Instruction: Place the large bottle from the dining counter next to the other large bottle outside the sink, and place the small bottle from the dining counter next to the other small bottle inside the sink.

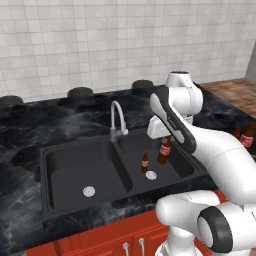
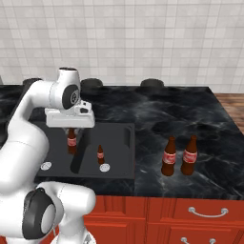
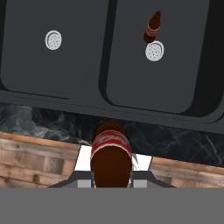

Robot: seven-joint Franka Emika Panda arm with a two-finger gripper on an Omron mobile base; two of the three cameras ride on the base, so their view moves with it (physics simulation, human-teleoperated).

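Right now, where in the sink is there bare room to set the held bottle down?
The tool, shut on the held bottle, hangs over the right basin. That basin is crowded near its drain, where the small bottle stands; its far and right floor is bare. The left basin is bare around its drain.

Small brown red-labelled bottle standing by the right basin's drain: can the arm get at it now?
Reaching the standing bottle looks possible: the black sink basin is open above, the silver tap aside. Grasping it, no: the fingers are shut on another small brown bottle.
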